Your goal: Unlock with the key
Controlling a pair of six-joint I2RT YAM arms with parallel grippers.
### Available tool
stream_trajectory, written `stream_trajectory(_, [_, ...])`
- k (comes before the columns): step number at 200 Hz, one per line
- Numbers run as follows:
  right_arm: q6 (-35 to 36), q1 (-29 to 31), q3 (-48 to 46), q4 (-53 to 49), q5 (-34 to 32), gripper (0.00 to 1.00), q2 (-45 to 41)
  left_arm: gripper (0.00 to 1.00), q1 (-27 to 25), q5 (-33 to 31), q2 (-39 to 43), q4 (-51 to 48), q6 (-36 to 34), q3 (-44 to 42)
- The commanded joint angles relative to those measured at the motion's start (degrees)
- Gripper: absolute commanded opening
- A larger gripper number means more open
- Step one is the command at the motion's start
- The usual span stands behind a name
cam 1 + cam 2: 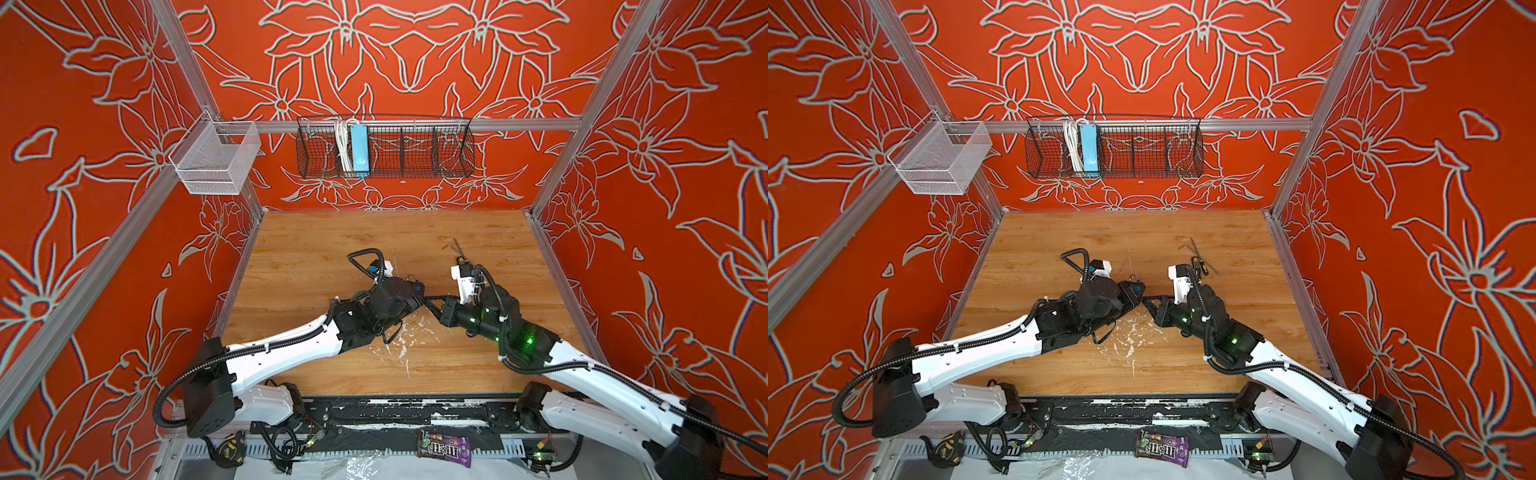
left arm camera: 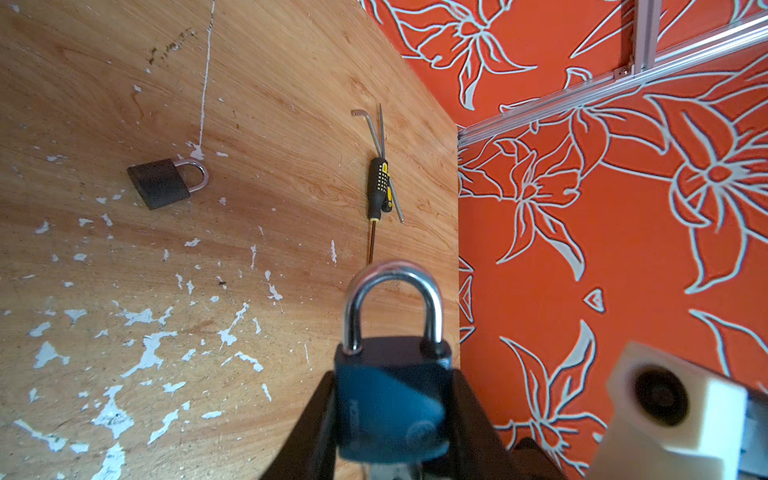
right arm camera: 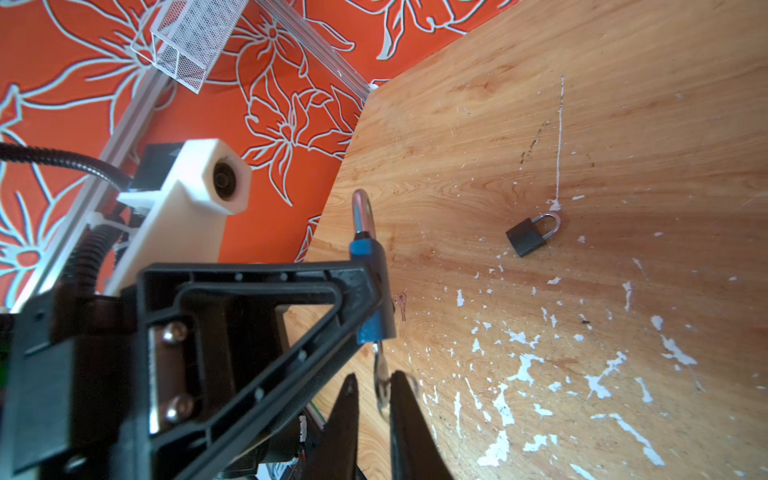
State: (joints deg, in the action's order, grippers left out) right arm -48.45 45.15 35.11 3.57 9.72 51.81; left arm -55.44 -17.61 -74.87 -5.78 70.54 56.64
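1. The left tool (image 2: 392, 401) is clamped on the body of a blue padlock (image 2: 390, 407), one finger on each side of the body.
2. The blue padlock is held off the wooden surface (image 1: 311, 249). Its steel shackle (image 2: 392, 291) is seated in the body and points away from the left wrist.
3. The right tool (image 3: 376, 392) is open at the bow of a small metal key (image 3: 381, 368).
4. The key's blade is seen running up into the underside of the blue padlock (image 3: 368, 249). How deep it is seated cannot be told.
5. In both top views the left tool (image 1: 419, 297) and the right tool (image 1: 432, 300) are met tip to tip above the middle of the surface. The padlock and key are hidden between them there.
6. A second, dark padlock (image 3: 528, 237) is laid flat on the surface with its shackle shut, well apart from both tools.
7. A black-and-yellow screwdriver (image 2: 380, 187) and a hex key (image 2: 372, 129) are laid together toward the back right of the surface, crossing one another.
8. The surface is marked with white chipped patches, mostly in front of the tools.
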Motion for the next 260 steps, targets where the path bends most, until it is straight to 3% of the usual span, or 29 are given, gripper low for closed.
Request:
stream_trajectory(1, [0.61,0.38,2.19,0.21,0.2,0.15,0.99,0.0,0.25,0.36,0.94,0.1,0.5,2.45])
stream_trajectory(41, [1.0,0.4,1.3,0.2,-0.83,0.11,0.97,0.0,0.24,2.6,0.39,0.46,1.31,3.36])
stream_trajectory(80, [0.08,0.44,0.58,0.79,-1.21,0.0,1.54,0.0,0.24,4.93,0.49,2.12,3.04,3.13])
stream_trajectory(164, [-11.98,0.03,-1.1,10.46,4.68,0.0,2.6,0.0,0.16,6.68,2.7,7.57,7.67,-0.57])
stream_trajectory(260, [-23.28,-5.27,-4.58,24.69,15.67,0.0,4.99,0.0,0.15,6.2,2.4,9.78,12.27,-2.72])
